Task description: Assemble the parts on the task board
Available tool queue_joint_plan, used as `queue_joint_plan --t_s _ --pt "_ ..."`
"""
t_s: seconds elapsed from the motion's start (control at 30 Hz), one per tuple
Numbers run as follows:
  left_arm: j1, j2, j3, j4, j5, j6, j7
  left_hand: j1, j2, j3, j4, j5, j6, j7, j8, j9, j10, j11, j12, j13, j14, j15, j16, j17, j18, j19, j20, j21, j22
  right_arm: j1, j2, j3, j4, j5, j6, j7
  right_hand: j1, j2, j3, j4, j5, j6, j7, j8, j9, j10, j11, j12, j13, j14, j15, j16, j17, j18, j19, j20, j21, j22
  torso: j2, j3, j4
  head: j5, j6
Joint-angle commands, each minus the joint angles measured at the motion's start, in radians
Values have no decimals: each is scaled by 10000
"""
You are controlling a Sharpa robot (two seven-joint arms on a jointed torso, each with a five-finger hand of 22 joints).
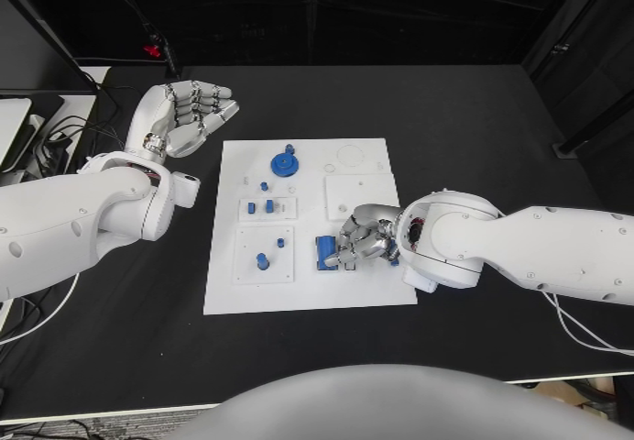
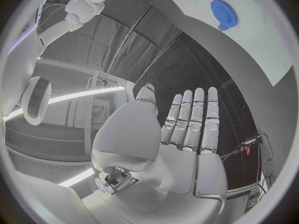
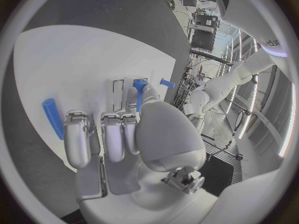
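My right hand (image 1: 366, 240) rests on the task board (image 1: 307, 293), fingers curled down beside a blue block (image 1: 325, 251); whether it grips anything I cannot tell. My left hand (image 1: 185, 115) hangs over the surface beyond the board's far-left corner, fingers straight, holding nothing. A blue gear (image 1: 287, 164) lies on the board's far end.

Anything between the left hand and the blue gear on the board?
No: in the head view, left hand and blue gear are separated by bare black table and bare task board.
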Motion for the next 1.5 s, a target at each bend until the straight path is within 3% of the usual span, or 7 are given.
queue_joint_plan --t_s 0.03,0.3,0.57,0.73,1.0,1.2,1.5 --pt "15 -14 9 25 21 72 199 -15 83 -84 0 34 -47 323 47 -10 -87 4 43 -11 -76 -9 46 -8 105 92 8 -28 -9 -17 -260 -12 232 -90 -1027 648 260 134 -169 236 28 -46 37 -123 -7 1094 0 -57 2531 1040 -40 25 2635 -73 1039 -79 32 2634 9 7 -14 5 0" --pt "15 4 9 -7 21 78 195 -15 83 -84 0 34 -47 323 47 -10 -87 4 43 -11 -76 -9 46 -8 105 92 8 -28 -9 19 -1822 -5 1240 -188 -2323 1703 -466 -235 -714 441 261 -493 317 -396 -49 1094 231 -57 2531 1040 96 25 2635 -73 1039 15 32 2634 -12 -27 31 -265 0" --pt "15 38 9 -37 21 84 190 -15 83 -84 0 34 -47 323 47 -10 -87 4 43 -11 -76 -9 46 -8 105 92 8 -28 -9 19 -3030 -17 1556 -833 -1550 1135 -994 -436 -1029 442 161 -877 529 -669 -194 1094 427 -57 2531 1040 250 25 2635 -73 1039 154 32 2634 13 -9 -45 -677 0" --pt "15 46 9 -50 21 85 190 -15 83 -84 0 34 -47 323 47 -10 -87 4 43 -11 -76 -9 46 -8 105 92 8 -28 -9 -1 -3386 -24 1494 -1035 -1020 511 -1121 -426 -1049 459 127 -930 576 -745 -265 1094 474 -57 2531 1040 293 25 2635 -73 1039 198 32 2634 -13 1 -3 -942 0" --pt "14 38 9 -40 21 89 187 -15 83 -84 0 34 -47 323 47 -10 -87 4 43 -11 -76 -9 46 -8 105 92 8 -28 -9 -38 -3363 -122 1289 -1278 -280 -500 -1387 -307 -1078 457 -216 -663 528 -747 -375 1094 451 -57 2531 1040 334 25 2635 -73 1039 264 32 2634 5 9 -4 -933 0" --pt "14 33 9 -30 21 92 179 -15 83 -84 0 34 -47 323 47 -10 -87 4 43 -11 -76 -9 46 -8 105 92 8 -28 -9 -51 -3200 -304 1114 -1314 7 -823 -1468 -257 -1083 458 -229 -585 511 -766 -413 1094 430 -57 2531 1040 354 25 2635 -73 1039 279 32 2634 20 4 15 -864 0" --pt "14 10 9 -13 21 99 174 -15 83 -84 0 34 -47 323 47 -10 -87 4 43 -11 -76 -9 46 -8 105 92 8 -28 -9 -55 -2868 -356 900 -1377 99 -922 -1473 -219 -1072 448 -224 -580 510 -804 -445 1094 431 -57 2531 1040 355 25 2635 -73 1039 285 32 2634 5 6 -4 -820 0"
